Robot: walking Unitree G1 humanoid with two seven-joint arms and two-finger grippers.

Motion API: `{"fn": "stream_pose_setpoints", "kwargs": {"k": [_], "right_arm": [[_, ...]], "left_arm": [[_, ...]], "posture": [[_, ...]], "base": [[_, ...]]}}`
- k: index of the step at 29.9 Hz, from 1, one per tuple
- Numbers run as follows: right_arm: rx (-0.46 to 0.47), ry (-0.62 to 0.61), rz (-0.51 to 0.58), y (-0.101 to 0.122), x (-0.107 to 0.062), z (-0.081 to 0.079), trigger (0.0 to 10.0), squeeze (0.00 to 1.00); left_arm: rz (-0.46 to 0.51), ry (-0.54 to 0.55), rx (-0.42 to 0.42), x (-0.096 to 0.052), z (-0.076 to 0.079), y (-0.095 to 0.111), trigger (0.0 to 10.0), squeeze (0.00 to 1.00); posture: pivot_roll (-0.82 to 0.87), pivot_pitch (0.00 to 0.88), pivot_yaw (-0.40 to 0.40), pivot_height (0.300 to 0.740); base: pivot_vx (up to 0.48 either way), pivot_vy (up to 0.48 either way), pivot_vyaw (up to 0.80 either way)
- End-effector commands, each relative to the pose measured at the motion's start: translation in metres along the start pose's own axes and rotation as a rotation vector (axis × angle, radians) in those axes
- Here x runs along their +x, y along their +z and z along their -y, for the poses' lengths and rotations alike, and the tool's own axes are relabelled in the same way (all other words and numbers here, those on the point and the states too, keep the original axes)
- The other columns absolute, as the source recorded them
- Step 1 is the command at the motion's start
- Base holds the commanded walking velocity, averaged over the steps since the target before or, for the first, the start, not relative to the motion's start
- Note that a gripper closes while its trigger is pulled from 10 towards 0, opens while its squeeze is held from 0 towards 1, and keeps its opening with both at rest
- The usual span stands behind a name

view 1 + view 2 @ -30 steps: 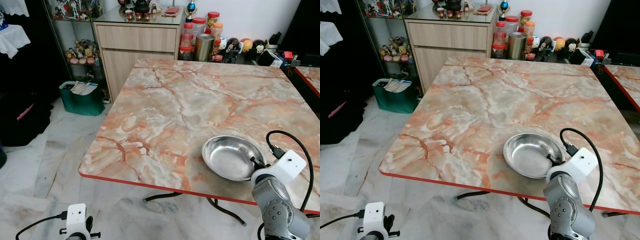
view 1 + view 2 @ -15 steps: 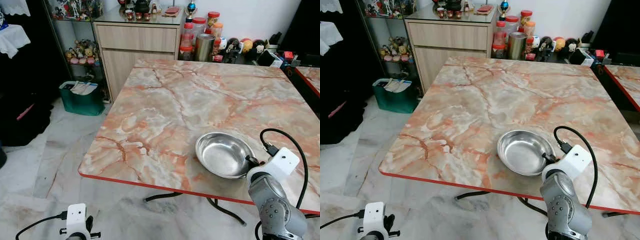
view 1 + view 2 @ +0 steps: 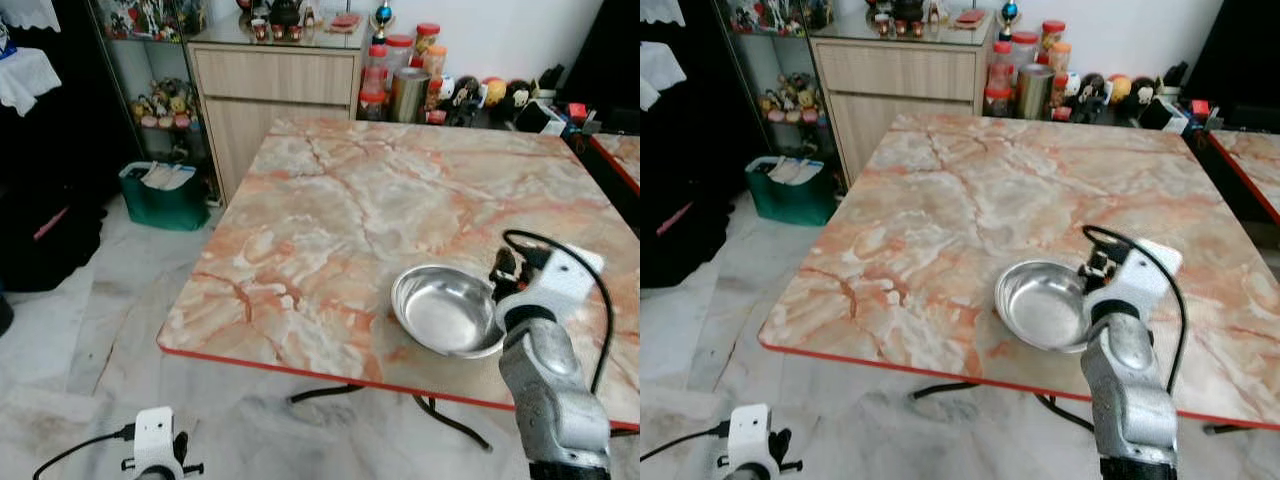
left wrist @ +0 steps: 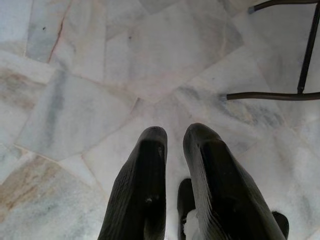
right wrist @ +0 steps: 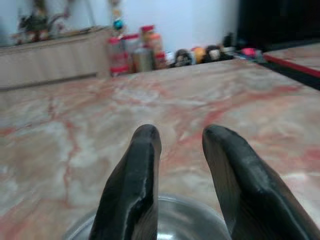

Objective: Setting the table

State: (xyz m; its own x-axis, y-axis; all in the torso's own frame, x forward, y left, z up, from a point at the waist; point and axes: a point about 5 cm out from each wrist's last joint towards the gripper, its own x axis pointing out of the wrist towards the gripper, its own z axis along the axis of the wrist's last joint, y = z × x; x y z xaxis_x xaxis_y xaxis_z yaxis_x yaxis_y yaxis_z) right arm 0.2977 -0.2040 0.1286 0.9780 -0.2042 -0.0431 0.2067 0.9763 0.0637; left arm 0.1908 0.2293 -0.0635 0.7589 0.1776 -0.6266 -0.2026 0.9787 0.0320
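A round steel bowl (image 3: 440,310) sits upright on the marble table (image 3: 350,200), near its front edge and right of the middle. My right gripper (image 5: 182,132) hovers just above the bowl's right rim (image 5: 175,216). Its fingers (image 5: 142,150) stand open with nothing between them, pointing across the tabletop. In the eye views the right wrist (image 3: 545,285) is raised beside the bowl. My left gripper (image 4: 174,136) hangs idle low over the floor tiles, its fingers shut and empty.
A wooden cabinet (image 3: 275,85), jars and a steel canister (image 3: 407,95) stand past the table's far edge. A green bin (image 3: 165,195) sits on the floor at the left. A second table's red edge (image 3: 615,155) is at the right. Metal table legs (image 4: 280,95) cross the floor.
The bowl slid a little to the left on the table. My right wrist then rose and tipped up above the bowl's right rim. The left arm stayed still.
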Motion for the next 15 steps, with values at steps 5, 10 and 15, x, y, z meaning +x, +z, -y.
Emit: {"fn": "stream_pose_setpoints", "kwargs": {"k": [5, 10, 15], "right_arm": [[-0.174, 0.17, 0.027, -0.022, 0.0, -0.026, 10.0, 0.0], [-0.181, 0.244, 0.105, -0.019, 0.002, -0.038, 10.0, 0.0], [-0.178, 0.243, 0.148, -0.012, 0.003, -0.037, 10.0, 0.0]], "left_arm": [[-0.027, -0.002, -0.001, 0.001, 0.006, -0.002, 10.0, 0.0], [-0.029, -0.004, 0.021, 0.002, 0.007, -0.002, 10.0, 0.0], [-0.032, -0.004, 0.027, 0.001, 0.009, -0.004, 10.0, 0.0]], "posture": [[0.11, 0.0, -0.04, 0.74], [0.1, 0.0, -0.041, 0.74], [0.09, 0.0, -0.041, 0.74]], "base": [[0.0, 0.0, 0.0], [0.0, 0.0, 0.0], [0.0, -0.151, 0.0]]}}
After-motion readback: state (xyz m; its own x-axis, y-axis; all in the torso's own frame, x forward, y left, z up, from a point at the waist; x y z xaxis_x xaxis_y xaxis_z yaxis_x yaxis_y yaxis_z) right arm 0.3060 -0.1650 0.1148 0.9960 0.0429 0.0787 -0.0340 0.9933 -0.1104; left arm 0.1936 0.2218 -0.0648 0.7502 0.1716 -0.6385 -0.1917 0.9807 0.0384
